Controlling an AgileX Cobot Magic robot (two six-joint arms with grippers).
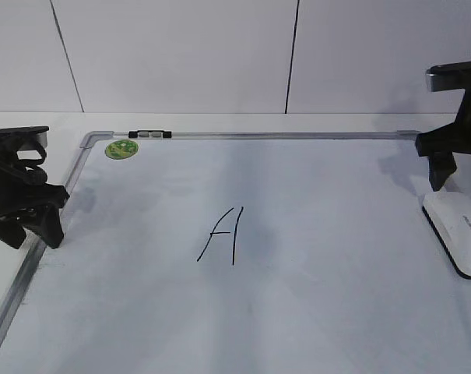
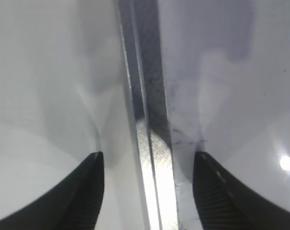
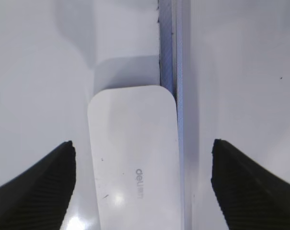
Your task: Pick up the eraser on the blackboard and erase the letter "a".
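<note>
The eraser (image 1: 457, 226), a flat white rounded block, lies on the blackboard (image 1: 336, 257) against its right frame. In the right wrist view the eraser (image 3: 130, 163) lies between and below the two fingers of my right gripper (image 3: 142, 143), which is open and not touching it. In the exterior view my right gripper (image 1: 440, 181) hangs just behind the eraser. My left gripper (image 1: 34, 234) is open and empty, straddling the board's left frame rail (image 2: 152, 158). A tall black capital "A" (image 1: 223, 234) is drawn mid-board. No small lowercase "a" shows.
A round green sticker (image 1: 121, 148) sits at the board's far left corner. A small black and grey clip (image 1: 151, 134) lies on the top frame rail. A white panelled wall (image 1: 219, 54) stands behind the board.
</note>
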